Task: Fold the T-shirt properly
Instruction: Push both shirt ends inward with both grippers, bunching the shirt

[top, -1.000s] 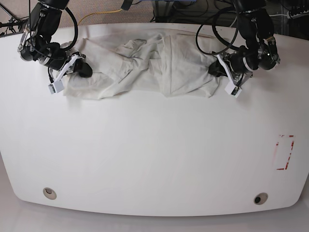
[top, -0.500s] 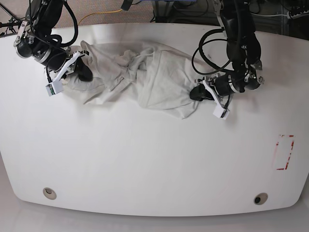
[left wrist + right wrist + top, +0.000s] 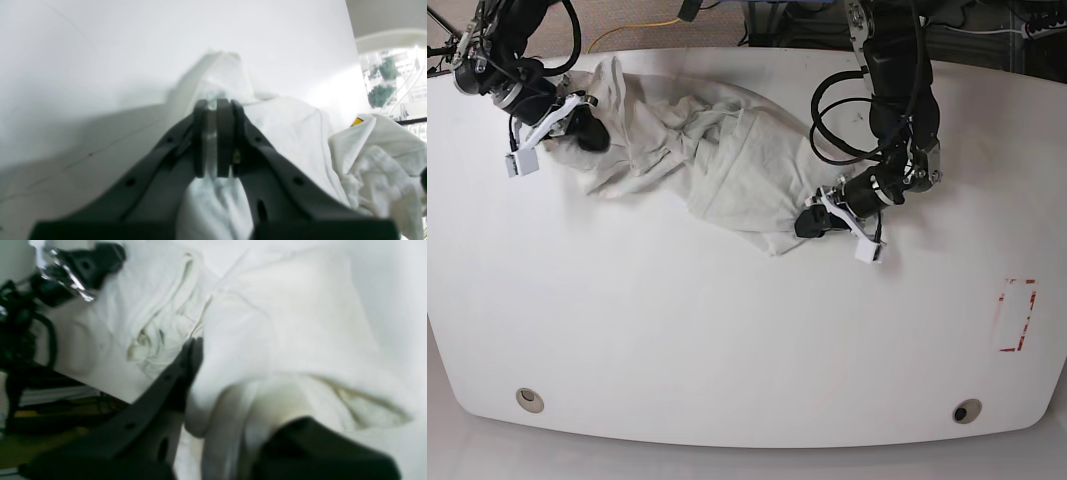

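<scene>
The T-shirt [image 3: 712, 160] is a crumpled cream-white heap lying slantwise across the back of the table, with no print showing in the base view. My left gripper [image 3: 812, 222] is at the shirt's near right corner, and in the left wrist view it [image 3: 215, 106] is shut on a fold of the shirt [image 3: 300, 140]. A small yellow patch [image 3: 357, 122] peeks out between folds. My right gripper [image 3: 587, 135] is at the far left end. In the right wrist view it [image 3: 203, 370] is shut on the shirt [image 3: 283, 326], whose cloth drapes over one finger.
The white table [image 3: 727, 330] has a red-marked rectangle [image 3: 1015, 315] near its right edge and two round holes [image 3: 530, 400] [image 3: 967, 411] at the front. A yellow cable [image 3: 637, 30] lies behind the back edge. The other arm [image 3: 83, 263] shows at the top left of the right wrist view.
My left gripper has dragged the shirt's right corner forward and to the left. My right gripper has lifted the left end higher. The shirt now lies slantwise.
</scene>
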`<state>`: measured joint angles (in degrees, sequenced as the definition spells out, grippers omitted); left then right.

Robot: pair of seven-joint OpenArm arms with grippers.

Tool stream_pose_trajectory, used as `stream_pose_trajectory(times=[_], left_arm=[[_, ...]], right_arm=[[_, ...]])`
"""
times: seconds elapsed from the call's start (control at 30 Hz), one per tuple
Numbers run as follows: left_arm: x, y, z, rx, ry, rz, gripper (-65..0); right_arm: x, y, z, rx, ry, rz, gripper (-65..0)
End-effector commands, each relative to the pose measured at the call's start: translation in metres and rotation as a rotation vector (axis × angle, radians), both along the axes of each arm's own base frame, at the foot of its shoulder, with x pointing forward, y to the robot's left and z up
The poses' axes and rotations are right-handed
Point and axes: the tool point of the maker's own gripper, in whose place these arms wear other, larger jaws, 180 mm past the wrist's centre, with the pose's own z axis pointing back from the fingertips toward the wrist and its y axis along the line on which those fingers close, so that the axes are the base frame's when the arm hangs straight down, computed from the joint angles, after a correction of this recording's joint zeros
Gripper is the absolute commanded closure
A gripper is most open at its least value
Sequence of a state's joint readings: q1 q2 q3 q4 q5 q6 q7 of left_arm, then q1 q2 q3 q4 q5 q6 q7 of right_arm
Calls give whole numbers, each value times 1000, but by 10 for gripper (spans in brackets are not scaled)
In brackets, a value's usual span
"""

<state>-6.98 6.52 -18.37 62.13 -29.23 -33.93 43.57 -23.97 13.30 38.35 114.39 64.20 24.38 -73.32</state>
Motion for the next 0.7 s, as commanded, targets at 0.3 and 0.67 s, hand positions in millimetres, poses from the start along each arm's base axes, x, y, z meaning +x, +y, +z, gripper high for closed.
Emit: stream_pose_trajectory(times=[0.3, 0.67], left_arm=[[-34, 4, -25, 64, 124, -56, -43], [-18, 53, 30, 308, -63, -225, -43]], right_arm=[[-6, 21, 22, 176, -74, -9, -29], [10, 31, 22, 153, -96, 32, -29]])
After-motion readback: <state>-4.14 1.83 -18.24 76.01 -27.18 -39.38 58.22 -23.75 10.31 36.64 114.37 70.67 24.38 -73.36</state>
